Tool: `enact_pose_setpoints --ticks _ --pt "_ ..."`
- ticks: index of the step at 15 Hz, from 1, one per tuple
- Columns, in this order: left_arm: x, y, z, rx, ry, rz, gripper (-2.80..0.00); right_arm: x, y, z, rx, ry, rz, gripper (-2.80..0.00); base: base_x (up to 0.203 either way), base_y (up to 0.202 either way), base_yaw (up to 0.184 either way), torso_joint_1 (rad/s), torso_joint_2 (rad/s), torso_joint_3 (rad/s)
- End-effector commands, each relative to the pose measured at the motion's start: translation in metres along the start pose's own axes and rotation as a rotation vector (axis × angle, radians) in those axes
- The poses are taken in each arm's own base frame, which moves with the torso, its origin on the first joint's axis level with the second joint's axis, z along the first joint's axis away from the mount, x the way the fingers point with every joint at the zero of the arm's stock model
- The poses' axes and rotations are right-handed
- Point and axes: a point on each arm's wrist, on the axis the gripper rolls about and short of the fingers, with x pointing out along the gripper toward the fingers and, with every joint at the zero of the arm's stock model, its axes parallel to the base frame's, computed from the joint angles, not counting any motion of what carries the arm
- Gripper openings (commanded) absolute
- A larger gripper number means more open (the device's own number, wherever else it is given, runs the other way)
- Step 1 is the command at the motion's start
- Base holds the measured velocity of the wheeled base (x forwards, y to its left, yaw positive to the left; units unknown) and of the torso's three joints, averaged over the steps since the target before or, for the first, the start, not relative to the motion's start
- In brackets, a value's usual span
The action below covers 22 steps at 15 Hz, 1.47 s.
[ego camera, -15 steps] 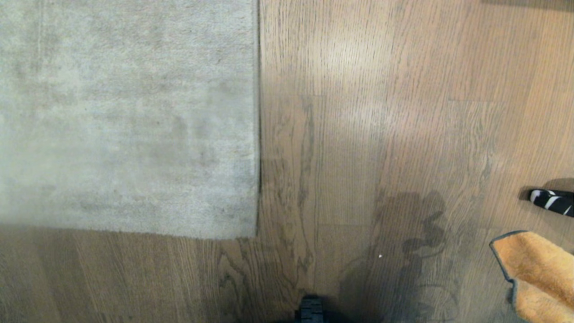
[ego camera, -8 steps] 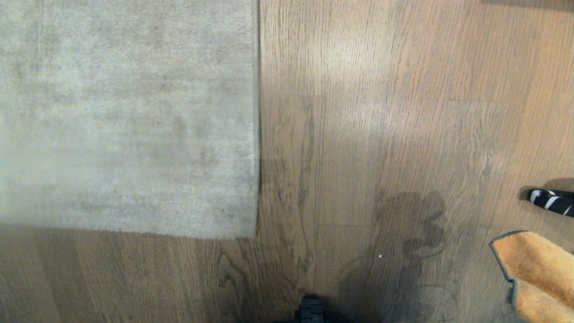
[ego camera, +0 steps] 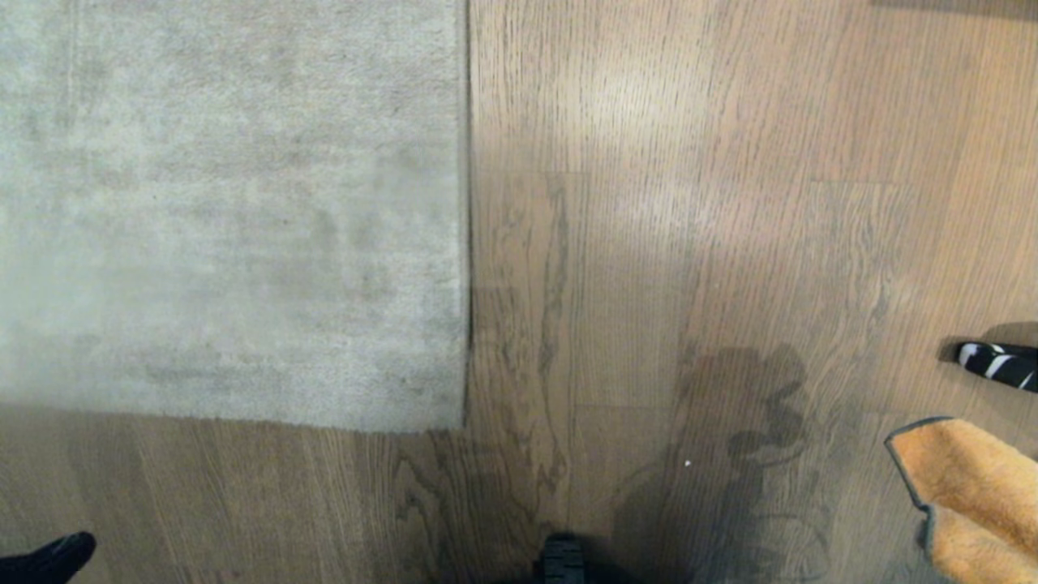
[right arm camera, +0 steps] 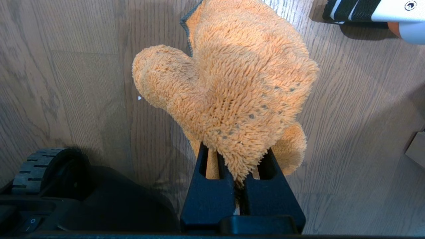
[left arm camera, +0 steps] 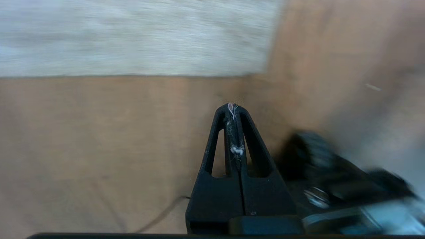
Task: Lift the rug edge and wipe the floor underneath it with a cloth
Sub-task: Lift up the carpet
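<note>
Nearest, the right gripper (right arm camera: 237, 172) pinches the cloth (right arm camera: 232, 86) between its fingers, right of the rug (ego camera: 227, 211) over bare floor (ego camera: 689, 243). The left gripper (left arm camera: 233, 108), fingers pressed together and empty, hangs over floor just short of the rug edge (ego camera: 467, 243), which lies flat.

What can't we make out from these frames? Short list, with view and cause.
- Floor under the rug: hidden in the head view, rug lies flat.
- Left hand: only a dark tip at the head view's bottom edge.
- Rug edge: motion-blurred in the left wrist view.
- Right hand: fingertips buried in the cloth, right wrist view.
- Striped object: cut off by the head view's right edge.
</note>
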Motion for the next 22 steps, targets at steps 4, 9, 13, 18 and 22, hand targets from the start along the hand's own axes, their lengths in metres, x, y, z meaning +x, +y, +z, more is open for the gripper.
enact_pose_setpoints --ticks 4,9,13,18,22 --pt "0.067 0.004 0.031 -0.033 0.246 -0.145 -2.80 0.000 0.000 0.000 0.000 0.002 0.000 -2.80 0.000 0.000 0.000 0.000 0.00 0.000" --pt "0.133 0.002 0.041 -0.014 0.330 -0.135 -2.80 0.000 0.000 0.000 0.000 0.002 0.000 -2.80 0.000 0.000 0.000 0.000 0.00 0.000" --pt "0.179 -0.013 0.054 -0.058 0.377 -0.154 -2.80 0.000 0.000 0.000 0.000 0.002 0.000 -2.80 0.000 0.000 0.000 0.000 0.00 0.000" --pt "0.218 -0.045 0.066 -0.109 0.385 -0.184 -2.80 0.000 0.000 0.000 0.000 0.002 0.000 -2.80 0.000 0.000 0.000 0.000 0.00 0.000" --pt "0.239 -0.061 0.073 -0.118 0.378 -0.190 -2.80 0.000 0.000 0.000 0.000 0.002 0.000 -2.80 0.000 0.000 0.000 0.000 0.00 0.000"
